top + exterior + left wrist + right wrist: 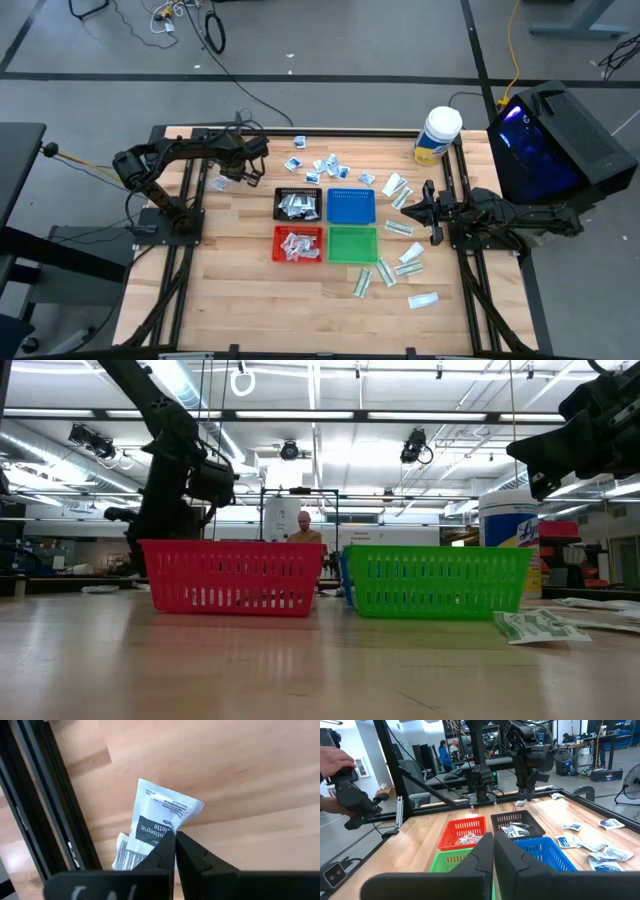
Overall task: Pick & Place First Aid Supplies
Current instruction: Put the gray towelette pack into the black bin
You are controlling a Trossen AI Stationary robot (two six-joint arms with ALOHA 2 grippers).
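- One squarish white packet [159, 820] sits pinched between my left gripper's [174, 842] closed fingers, caught by one edge, with a second packet [125, 854] just behind it; I cannot tell whether that one is caught too.
- I judge the packet feather-light, thin and floppy, with slick foil-like skin: it sags from the pinch, so a grip well in from the edge would hold safer than this corner bite.
- It hangs above bare wood at the far left of the table [240, 290], beside the black frame rail [45, 810], left of the black tray [298, 204].
- Many more squarish packets [330, 168] lie scattered at the far middle of the table, and the longer white-and-green ones [400, 228] are strewn on the right.
- Four trays stand in the middle: black and red tray [297, 244] already holding packets, blue tray [351, 206] and green tray [352, 244] looking bare inside.
- My right gripper [408, 209] waits with its fingers closed on nothing, right of the trays, near the green packets.
- Far right stands a white jar [438, 135].
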